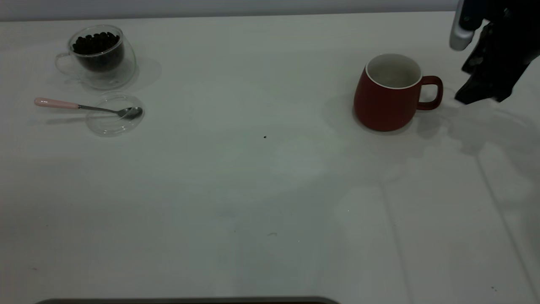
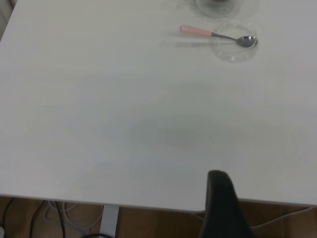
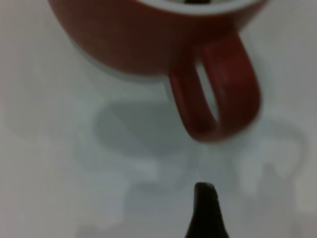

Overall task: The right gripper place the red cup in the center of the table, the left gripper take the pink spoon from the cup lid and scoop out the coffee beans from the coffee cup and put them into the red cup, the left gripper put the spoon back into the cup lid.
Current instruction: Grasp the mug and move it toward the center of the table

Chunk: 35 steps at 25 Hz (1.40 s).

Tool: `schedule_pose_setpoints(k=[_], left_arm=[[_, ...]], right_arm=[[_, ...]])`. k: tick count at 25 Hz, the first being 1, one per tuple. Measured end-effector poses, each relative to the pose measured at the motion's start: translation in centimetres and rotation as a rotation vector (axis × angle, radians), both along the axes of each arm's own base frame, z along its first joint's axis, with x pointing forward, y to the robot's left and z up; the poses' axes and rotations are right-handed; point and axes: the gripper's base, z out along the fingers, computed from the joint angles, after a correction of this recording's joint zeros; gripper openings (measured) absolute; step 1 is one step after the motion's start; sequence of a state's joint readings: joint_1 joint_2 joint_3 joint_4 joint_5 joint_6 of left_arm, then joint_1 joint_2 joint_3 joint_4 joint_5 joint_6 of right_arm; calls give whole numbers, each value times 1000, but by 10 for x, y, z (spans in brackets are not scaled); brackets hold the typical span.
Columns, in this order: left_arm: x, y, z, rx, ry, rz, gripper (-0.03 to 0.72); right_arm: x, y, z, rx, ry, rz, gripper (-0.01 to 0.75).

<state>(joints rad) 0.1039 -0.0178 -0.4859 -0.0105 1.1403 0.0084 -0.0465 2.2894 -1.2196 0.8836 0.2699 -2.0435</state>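
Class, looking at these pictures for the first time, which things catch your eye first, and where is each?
The red cup stands out on the table's right side, handle toward the right gripper close beside it, not touching. At far left, the coffee cup holds dark coffee beans; in front of it the pink spoon rests its bowl in the cup lid.

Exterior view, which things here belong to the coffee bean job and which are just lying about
Job:
red cup
coffee cup with coffee beans
pink spoon
cup lid
right end effector
table

Lying about:
nothing but small dark specks
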Motion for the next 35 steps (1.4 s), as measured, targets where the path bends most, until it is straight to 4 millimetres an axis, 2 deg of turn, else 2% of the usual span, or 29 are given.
schedule_pose_setpoints(k=[4, 8, 16, 31, 35], left_arm=[[0, 0, 0, 0, 0, 0, 521], [0, 0, 0, 0, 0, 0, 521], [0, 0, 0, 2, 0, -1, 521], [0, 0, 0, 2, 0, -1, 521], [0, 0, 0, 2, 0, -1, 521]], right_arm=[[4, 2, -12, 61, 3, -80, 589], [12, 12, -13, 92, -5, -78, 589], [18, 64, -15, 128, -5, 40, 589], [29, 177, -11, 262, -65, 134, 581], [28, 200, -12, 277, -75, 177, 579]])
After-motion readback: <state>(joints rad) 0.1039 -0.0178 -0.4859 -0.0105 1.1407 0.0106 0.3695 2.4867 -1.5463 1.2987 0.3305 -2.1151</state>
